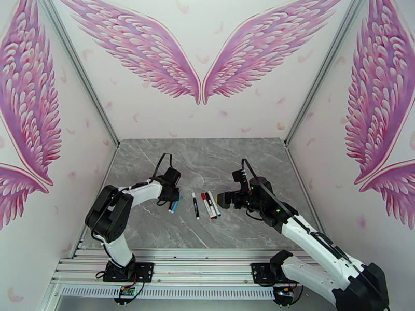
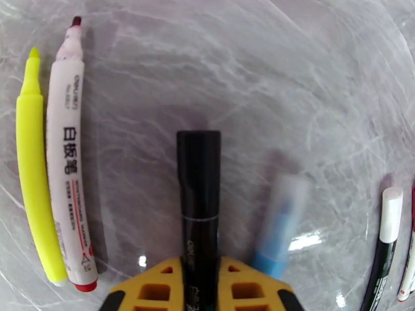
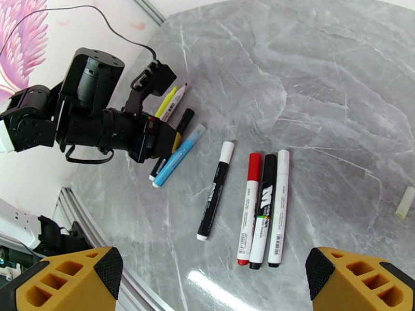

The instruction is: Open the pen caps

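Note:
My left gripper [image 2: 199, 286] is shut on a black pen [image 2: 198, 203] whose black cap [image 2: 198, 156] points away from the fingers, low over the table. Left of it lie an uncapped yellow pen [image 2: 32, 167] and an uncapped white pen with a red tip [image 2: 67, 167]. On its right a blue pen [image 2: 280, 229] wears a translucent cap. My right gripper [image 3: 207, 286] hangs open above a black pen with a white cap [image 3: 215, 190] and three side-by-side pens capped red [image 3: 253, 166], black [image 3: 270, 164] and white [image 3: 283, 160].
A small pale loose cap [image 3: 405, 202] lies on the grey marble table [image 1: 207, 156] to the right of the pen row. The left arm [image 3: 88, 120] reaches in from the left. Walls close the table at the sides and back.

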You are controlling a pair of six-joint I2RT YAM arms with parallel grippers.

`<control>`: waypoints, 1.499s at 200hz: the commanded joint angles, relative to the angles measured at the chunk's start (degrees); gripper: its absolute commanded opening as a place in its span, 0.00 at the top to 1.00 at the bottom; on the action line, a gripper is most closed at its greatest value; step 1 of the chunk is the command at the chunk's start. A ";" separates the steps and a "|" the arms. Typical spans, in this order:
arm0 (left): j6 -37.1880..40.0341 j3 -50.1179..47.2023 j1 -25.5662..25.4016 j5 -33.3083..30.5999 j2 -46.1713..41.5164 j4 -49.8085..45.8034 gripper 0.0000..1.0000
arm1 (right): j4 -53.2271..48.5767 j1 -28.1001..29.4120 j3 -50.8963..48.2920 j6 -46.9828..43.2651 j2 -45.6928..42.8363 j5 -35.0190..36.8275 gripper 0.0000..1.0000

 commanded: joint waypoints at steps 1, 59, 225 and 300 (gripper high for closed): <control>-1.87 2.22 -1.83 2.79 1.91 0.98 0.86 | -0.66 0.60 1.43 0.23 -0.15 0.87 0.00; -9.46 6.62 -6.58 5.47 3.01 -1.14 0.86 | -0.54 0.82 0.53 0.47 -0.98 1.50 0.00; 7.23 0.46 -1.63 34.48 -14.72 8.01 0.86 | 11.98 0.75 1.95 24.22 8.22 -2.77 0.25; 8.33 0.76 -6.26 41.49 -16.65 10.63 0.86 | 18.03 0.98 6.22 27.95 15.55 -3.29 0.30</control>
